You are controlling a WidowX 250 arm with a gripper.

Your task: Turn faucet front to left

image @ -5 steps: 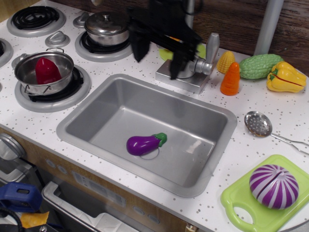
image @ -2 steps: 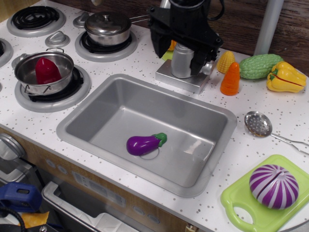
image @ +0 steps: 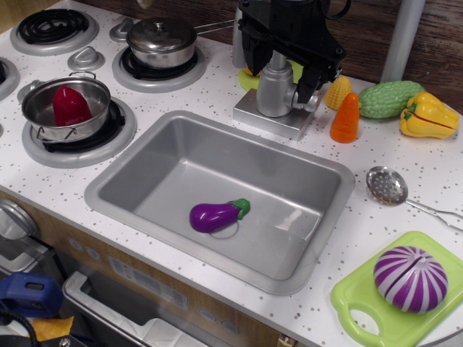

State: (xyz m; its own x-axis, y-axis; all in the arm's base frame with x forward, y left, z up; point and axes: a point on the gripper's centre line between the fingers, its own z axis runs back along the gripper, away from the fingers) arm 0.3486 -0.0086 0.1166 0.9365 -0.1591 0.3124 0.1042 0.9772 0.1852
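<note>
The silver-grey faucet (image: pixel 275 90) stands on its square base plate (image: pixel 269 118) behind the sink (image: pixel 137 177). My black gripper (image: pixel 282 61) hangs over the faucet's top with its two fingers (image: pixel 251 50) spread wide, one on each side of the cylindrical body. The fingers look open and I cannot tell if they touch it. The gripper hides the lever handle and most of the spout. A thin grey strip (image: pixel 237 45) shows at the gripper's left edge.
A purple eggplant (image: pixel 215 215) lies in the sink. Corn (image: pixel 338 92), a carrot (image: pixel 346 118), a green gourd (image: pixel 388 98) and a yellow pepper (image: pixel 428 116) sit right of the faucet. Pots (image: pixel 66 108) stand on the burners at left. A grey pole (image: pixel 403 36) rises at the back right.
My gripper has moved right and back, from in front of the faucet to above it. The faucet body now shows below it, and the lever is now hidden.
</note>
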